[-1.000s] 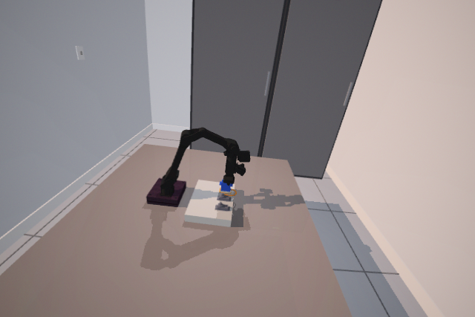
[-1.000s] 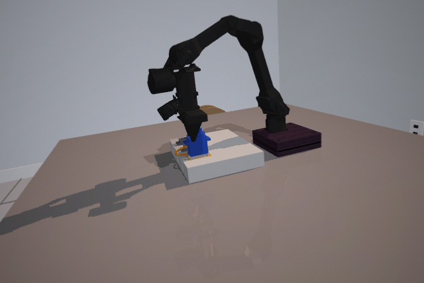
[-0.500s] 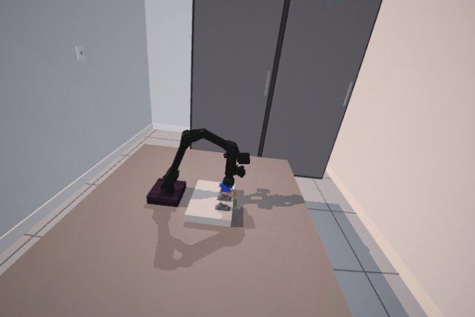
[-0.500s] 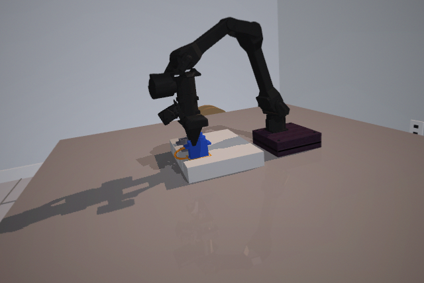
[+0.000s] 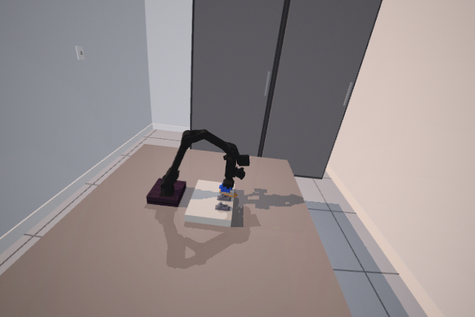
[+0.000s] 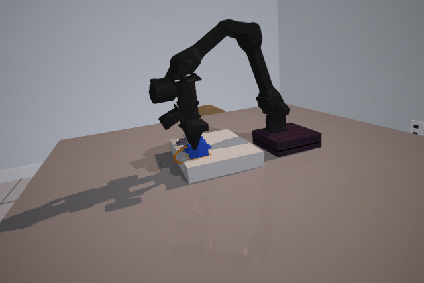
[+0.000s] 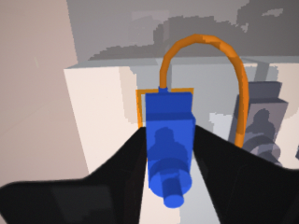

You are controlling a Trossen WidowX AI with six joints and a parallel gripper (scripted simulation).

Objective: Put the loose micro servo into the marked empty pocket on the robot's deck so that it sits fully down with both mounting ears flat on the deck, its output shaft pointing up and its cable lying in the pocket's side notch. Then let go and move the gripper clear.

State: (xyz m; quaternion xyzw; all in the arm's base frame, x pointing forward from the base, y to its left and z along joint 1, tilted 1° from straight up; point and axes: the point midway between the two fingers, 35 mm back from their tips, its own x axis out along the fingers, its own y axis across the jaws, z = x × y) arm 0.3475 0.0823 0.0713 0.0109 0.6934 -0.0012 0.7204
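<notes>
The blue micro servo (image 5: pixel 225 188) (image 6: pixel 202 152) (image 7: pixel 170 140) is upright, its output shaft pointing up. My gripper (image 6: pixel 195 148) (image 7: pixel 168 132) is shut on its sides. The servo's lower end is at the orange pocket outline (image 6: pixel 210 154) (image 7: pixel 139 109) on the white deck (image 5: pixel 199 206) (image 6: pixel 232 151) (image 7: pixel 103 103). Its mounting ears stand clearly above the deck. In the wrist view the outline shows on the left and beyond the servo. The orange cable (image 6: pixel 175 156) (image 7: pixel 243 93) arches out past the deck edge and bends back toward the neighbouring grey servo. The pocket's inside is hidden.
Two grey servos (image 5: pixel 223 197) (image 5: pixel 222 206) sit in the deck beside the pocket; the nearer one (image 7: pixel 268 117) is close to my right finger in the wrist view. The arm's dark base block (image 5: pixel 165 197) (image 6: pixel 297 139) stands beyond the deck's other side.
</notes>
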